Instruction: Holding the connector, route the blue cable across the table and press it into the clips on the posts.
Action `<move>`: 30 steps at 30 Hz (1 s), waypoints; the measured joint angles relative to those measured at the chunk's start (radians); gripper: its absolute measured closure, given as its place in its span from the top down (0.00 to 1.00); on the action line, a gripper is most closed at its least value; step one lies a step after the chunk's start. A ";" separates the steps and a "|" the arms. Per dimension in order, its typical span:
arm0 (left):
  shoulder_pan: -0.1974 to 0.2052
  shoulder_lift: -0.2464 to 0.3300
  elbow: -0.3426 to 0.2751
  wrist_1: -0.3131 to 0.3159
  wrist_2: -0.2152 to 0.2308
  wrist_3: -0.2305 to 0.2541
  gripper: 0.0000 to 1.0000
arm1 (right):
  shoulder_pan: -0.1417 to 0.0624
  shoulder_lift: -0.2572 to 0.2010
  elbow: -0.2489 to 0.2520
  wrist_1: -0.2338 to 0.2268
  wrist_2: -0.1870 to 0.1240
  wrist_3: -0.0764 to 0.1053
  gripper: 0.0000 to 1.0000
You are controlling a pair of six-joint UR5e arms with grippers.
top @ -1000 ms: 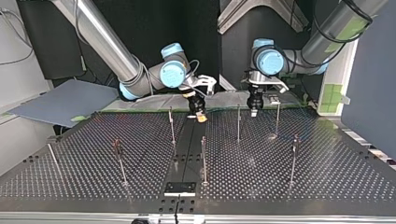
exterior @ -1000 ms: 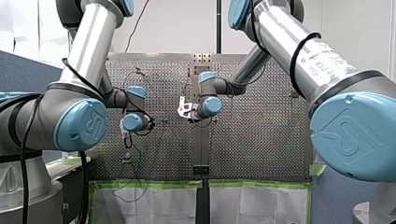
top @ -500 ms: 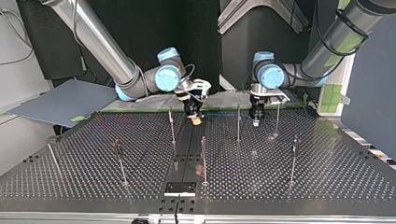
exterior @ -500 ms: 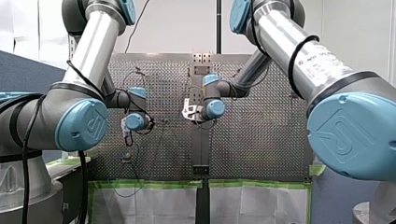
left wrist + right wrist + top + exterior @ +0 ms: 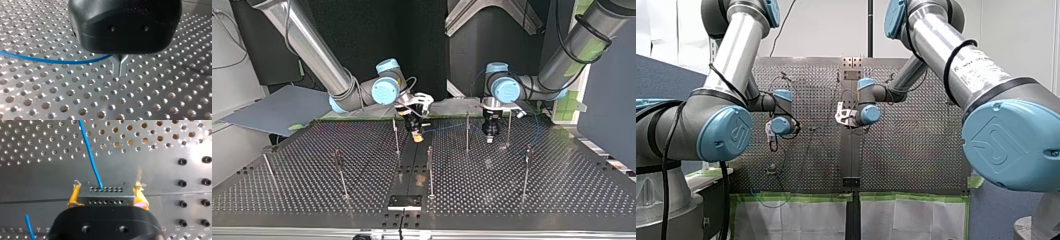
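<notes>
1. My right gripper (image 5: pixel 107 193) is clamped on the connector (image 5: pixel 106 196). Its two yellow pads (image 5: pixel 74 196) press the block's short ends, and their edges are frayed.
2. The connector is a dark grey rectangular block. Its face has two rows of small round holes.
3. The cable (image 5: pixel 90 152), thin, smooth and bright blue, comes out of one hole in the upper row. It runs straight ahead of the gripper over the table (image 5: pixel 37 177). A second short piece of blue shows beside the gripper's black body.
4. My left gripper (image 5: pixel 120 71) has its metal fingers (image 5: pixel 116 66) drawn together, with only a thin slit between them. The cable runs in between them at their base, under the rounded black housing. The tips hang well above the table.
5. From there the cable sags away to one side in a shallow curve, over the holes.
6. In the top view both grippers point down near the far edge. The right one is at the dark middle strip and the left one is further to that view's right. The cable spans between them.
7. The table is dull metal, drilled in a regular grid. Thin upright posts (image 5: pixel 467 132) stand on it, one of them between the two grippers. Their clips are too small to make out.
</notes>
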 joint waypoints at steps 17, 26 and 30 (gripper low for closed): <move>-0.004 0.011 -0.005 -0.135 -0.028 0.061 0.98 | 0.002 0.000 -0.001 0.067 -0.001 -0.004 0.00; -0.022 0.075 -0.070 -0.211 0.006 0.079 0.98 | 0.007 0.000 0.001 0.137 0.033 -0.009 0.00; -0.038 0.110 -0.105 -0.223 0.004 0.067 0.98 | 0.007 -0.001 0.002 0.149 0.043 -0.010 0.00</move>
